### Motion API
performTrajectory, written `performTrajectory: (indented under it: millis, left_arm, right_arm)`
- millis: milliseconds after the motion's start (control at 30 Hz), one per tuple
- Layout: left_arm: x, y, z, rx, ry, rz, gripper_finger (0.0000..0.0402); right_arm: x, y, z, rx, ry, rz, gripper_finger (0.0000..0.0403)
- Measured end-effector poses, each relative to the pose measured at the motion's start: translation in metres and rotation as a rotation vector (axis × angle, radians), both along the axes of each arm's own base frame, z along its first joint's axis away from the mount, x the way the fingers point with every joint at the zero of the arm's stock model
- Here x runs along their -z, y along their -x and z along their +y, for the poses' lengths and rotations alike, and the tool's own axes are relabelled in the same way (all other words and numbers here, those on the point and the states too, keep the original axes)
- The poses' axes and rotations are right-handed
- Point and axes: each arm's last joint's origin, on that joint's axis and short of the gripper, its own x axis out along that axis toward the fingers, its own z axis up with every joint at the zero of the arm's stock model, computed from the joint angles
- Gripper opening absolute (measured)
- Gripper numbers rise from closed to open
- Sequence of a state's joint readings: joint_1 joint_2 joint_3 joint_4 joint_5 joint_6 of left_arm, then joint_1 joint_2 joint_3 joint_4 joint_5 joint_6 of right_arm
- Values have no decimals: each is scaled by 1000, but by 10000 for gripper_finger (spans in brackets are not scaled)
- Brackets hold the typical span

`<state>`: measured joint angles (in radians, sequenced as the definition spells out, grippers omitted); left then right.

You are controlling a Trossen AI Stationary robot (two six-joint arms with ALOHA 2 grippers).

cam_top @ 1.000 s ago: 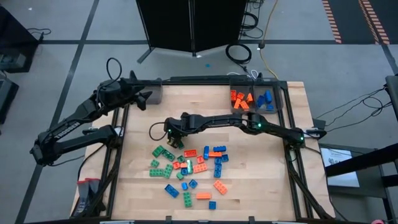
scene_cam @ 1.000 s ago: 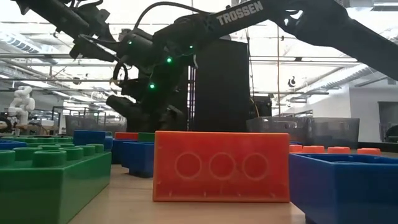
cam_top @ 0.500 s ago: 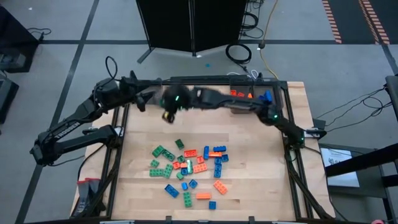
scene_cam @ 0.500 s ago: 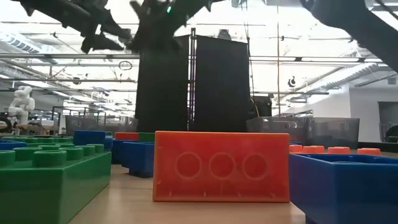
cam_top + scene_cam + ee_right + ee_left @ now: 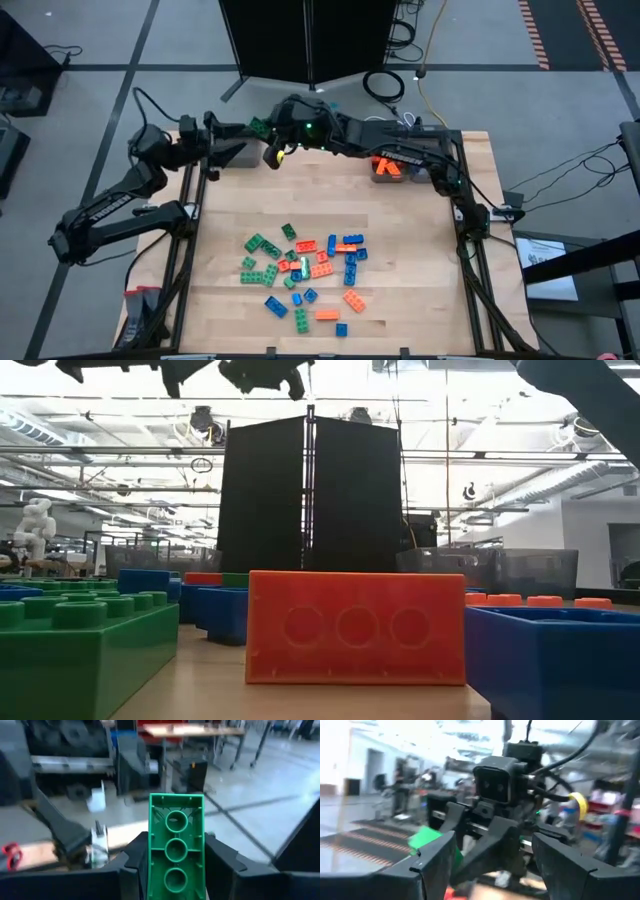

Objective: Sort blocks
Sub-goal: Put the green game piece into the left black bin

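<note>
Several green, orange and blue blocks [image 5: 305, 272] lie scattered on the wooden table's near middle; some fill the low view's foreground, such as an orange block [image 5: 356, 628]. My right gripper [image 5: 264, 132] reaches over the far left of the table, high up, shut on a green block [image 5: 258, 125]. My left gripper [image 5: 218, 135] hovers open just left of it, facing it; the left wrist view shows the right gripper head-on with the green block [image 5: 427, 840]. More orange blocks [image 5: 388, 165] lie in the far right bin. My right gripper pinches the green block [image 5: 176, 835] between its two fingers [image 5: 135, 857], one on each long side [image 5: 152, 860]. The block lies along the fingers and juts out past their tips, its hollow three-tube underside toward the wrist camera. It is lifted clear of the table.
A grey bin [image 5: 238, 153] sits at the far left corner below both grippers. Another grey bin [image 5: 378, 176] at the far right is partly covered by my right arm. A black cabinet [image 5: 305, 40] stands beyond the far edge. Bare wood lies between the pile and the bins.
My right gripper has risen from the pile of blocks with the green block and swung toward the far left corner, climbing out of the low view's middle to its top edge. My left gripper has risen too.
</note>
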<state>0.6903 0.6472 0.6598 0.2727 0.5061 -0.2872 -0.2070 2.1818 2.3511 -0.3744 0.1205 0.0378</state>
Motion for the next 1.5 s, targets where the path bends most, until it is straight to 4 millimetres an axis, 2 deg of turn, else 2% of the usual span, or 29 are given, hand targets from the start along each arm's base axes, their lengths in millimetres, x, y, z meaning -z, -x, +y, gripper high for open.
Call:
performTrajectory:
  millis: [167, 300, 433, 567, 800, 1133, 1500]
  left_arm:
    - [-1, 0, 0, -1, 9, -18, 264]
    - [-1, 0, 3, -82, 20, -31, 264]
    - [-1, 1, 5, -168, 31, -43, 264]
    - [1, -2, 10, -194, 82, -54, 264]
    - [8, -15, 19, -157, 152, -34, 264]
    - [2, -15, 18, -110, 153, -95, 264]
    - [8, -23, 24, -104, 215, -66, 264]
  right_arm:
    - [-4, 0, 3, 6, 32, -13, 117]
    - [-10, 4, 4, 16, 51, -26, 117]
    - [-17, 10, 7, 103, 130, 2, 117]
    - [-26, 12, 15, 118, 191, -15, 117]
    - [-19, 5, 21, 116, 233, 1, 117]
    - [-14, 3, 18, 138, 237, 18, 117]
    - [-6, -4, 16, 137, 240, 27, 117]
